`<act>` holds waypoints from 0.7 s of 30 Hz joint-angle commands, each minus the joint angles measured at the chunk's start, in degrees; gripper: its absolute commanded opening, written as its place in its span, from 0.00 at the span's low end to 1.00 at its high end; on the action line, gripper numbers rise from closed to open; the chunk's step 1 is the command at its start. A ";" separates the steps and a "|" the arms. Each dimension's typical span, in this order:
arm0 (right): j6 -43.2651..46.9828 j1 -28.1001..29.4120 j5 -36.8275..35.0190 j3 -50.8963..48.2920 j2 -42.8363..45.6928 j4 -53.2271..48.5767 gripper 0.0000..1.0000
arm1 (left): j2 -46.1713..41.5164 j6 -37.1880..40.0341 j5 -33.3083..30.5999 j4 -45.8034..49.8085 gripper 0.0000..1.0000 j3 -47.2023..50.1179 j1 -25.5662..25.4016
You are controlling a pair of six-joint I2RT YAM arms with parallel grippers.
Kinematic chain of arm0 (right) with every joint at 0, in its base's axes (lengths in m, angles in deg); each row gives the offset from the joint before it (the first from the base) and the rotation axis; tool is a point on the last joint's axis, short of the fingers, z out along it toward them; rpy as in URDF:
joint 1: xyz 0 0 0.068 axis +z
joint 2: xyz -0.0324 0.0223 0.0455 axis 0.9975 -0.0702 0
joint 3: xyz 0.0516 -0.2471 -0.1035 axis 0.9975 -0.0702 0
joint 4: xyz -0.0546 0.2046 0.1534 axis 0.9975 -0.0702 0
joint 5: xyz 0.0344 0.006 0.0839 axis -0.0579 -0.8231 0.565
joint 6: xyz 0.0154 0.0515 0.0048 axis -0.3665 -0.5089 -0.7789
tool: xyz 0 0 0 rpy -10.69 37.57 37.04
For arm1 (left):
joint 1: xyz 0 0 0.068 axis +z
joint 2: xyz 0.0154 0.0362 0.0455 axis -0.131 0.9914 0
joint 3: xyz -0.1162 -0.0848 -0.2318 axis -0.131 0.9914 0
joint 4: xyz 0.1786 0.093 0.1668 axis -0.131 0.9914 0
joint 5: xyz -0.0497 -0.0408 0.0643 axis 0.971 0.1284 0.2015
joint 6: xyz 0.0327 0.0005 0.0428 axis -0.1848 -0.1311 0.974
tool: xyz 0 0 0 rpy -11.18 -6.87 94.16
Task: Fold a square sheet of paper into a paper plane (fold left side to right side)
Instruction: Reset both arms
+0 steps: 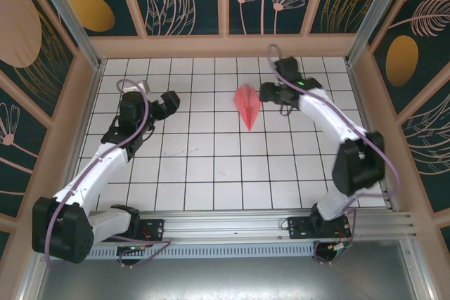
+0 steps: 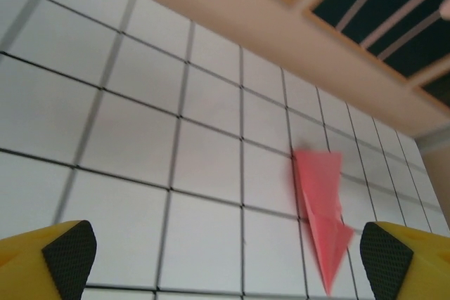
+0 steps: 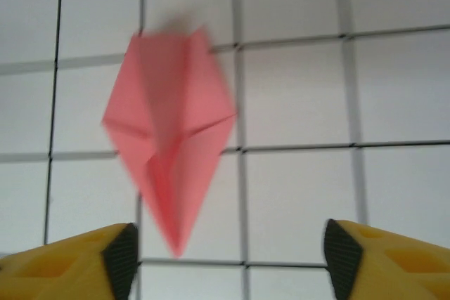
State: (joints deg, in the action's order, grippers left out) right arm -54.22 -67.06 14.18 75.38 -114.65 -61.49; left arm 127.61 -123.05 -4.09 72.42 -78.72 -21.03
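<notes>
The paper plane [image 1: 247, 105] is a pink-red creased dart lying on the white grid table, its point toward the near edge. In the right wrist view the paper plane [image 3: 170, 138] lies free ahead of my right gripper [image 3: 228, 261], whose jaws stand wide apart with nothing between them. From above, my right gripper [image 1: 268, 92] sits just right of the plane, apart from it. My left gripper [image 1: 169, 102] hovers well to the plane's left. Its wrist view shows the paper plane [image 2: 322, 205] far ahead on the right, and the left gripper [image 2: 225, 258] open and empty.
The wooden back wall [image 1: 225, 46] runs close behind the plane. Wooden side walls [image 1: 83, 117] close the table on both sides. An aluminium rail [image 1: 232, 228] with the arm bases lines the near edge. White grid tiles [image 1: 211, 166] stretch between the arms.
</notes>
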 commanded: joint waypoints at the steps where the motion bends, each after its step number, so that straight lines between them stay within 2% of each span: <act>1: 3.28 -5.24 -4.19 -12.67 5.21 17.48 0.83 | -1.63 2.62 -5.49 -6.14 0.99 2.69 3.86; 5: 5.28 -11.62 -9.52 -25.29 9.98 29.71 0.94 | -1.68 8.35 -15.22 -14.28 0.98 7.78 6.83; 9: 6.92 -18.39 -7.27 -38.57 13.61 46.30 0.99 | -1.61 15.60 -24.60 -24.77 0.98 15.00 7.36; 12: 7.18 -20.74 -6.62 -47.55 14.71 59.91 0.99 | -1.42 21.10 -32.16 -33.37 0.99 21.59 7.36; 14: 7.47 -21.00 -6.42 -50.99 13.41 67.08 0.99 | -1.34 24.70 -34.16 -37.97 0.99 24.84 7.39; 18: 8.70 -20.61 -3.46 -54.59 8.11 80.68 0.99 | 0.91 31.56 -33.19 -46.13 0.99 28.84 7.44; 21: 12.43 -19.09 -3.94 -54.18 5.64 84.17 0.99 | 3.75 33.54 -30.66 -53.80 0.99 31.67 7.54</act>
State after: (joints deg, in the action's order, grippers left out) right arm -45.45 -87.26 8.85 21.91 -107.16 8.80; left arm 129.64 -95.29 -34.65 31.17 -49.04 -13.84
